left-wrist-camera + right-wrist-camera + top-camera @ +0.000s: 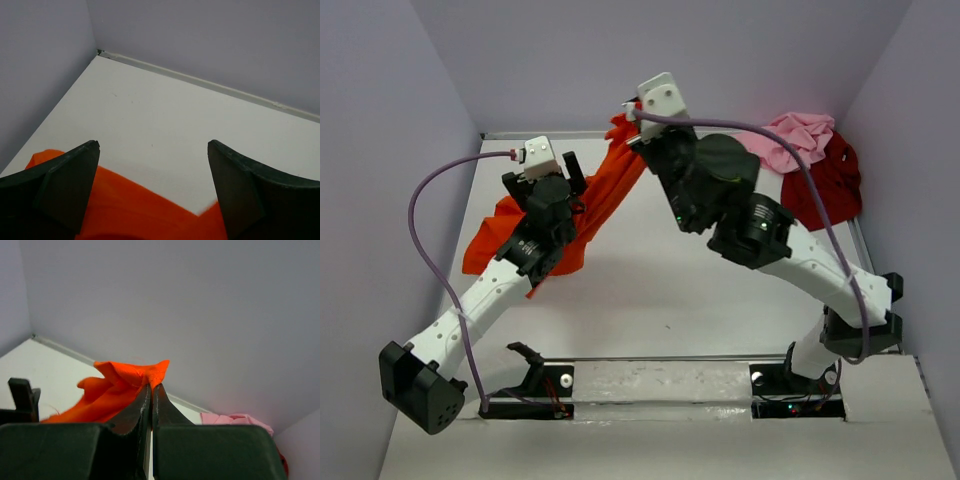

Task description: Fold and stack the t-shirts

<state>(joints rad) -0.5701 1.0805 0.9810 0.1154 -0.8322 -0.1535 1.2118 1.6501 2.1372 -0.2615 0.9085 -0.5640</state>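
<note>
Orange t-shirt [605,195]: soft, light, limp cloth. It hangs as a slack diagonal band from one raised corner at the back centre down to a bunched heap on the left of the tabletop [670,290].

Right claw [151,387]: fingers closed tight on a small pinched peak of the orange cloth, which is lifted clear of the tabletop close to the back wall [670,60].

Left claw [152,145]: fingers spread fully wide with nothing between them. It hovers high over the lower part of the same shirt, and orange cloth shows beneath both fingers. Cannot tell whether they touch it.

Pink t-shirt [795,140] and dark red t-shirt [830,185]: crumpled and unfolded, touching each other in the back right corner.

Handling, as judged: the cloth will sag and fold on itself wherever it is unsupported, so one pinch point only drapes it. A second hold on an edge, at a hem corner or shoulder seam, should let it be spread flat. Thin fabric could slip from a shallow pinch, and a deep one could catch extra layers.

Pose: right arm [800,255] stretches from the near right diagonally across the centre, wrist high. Left arm [470,305] reaches forward from the near left, wrist facing the back left corner.
</note>
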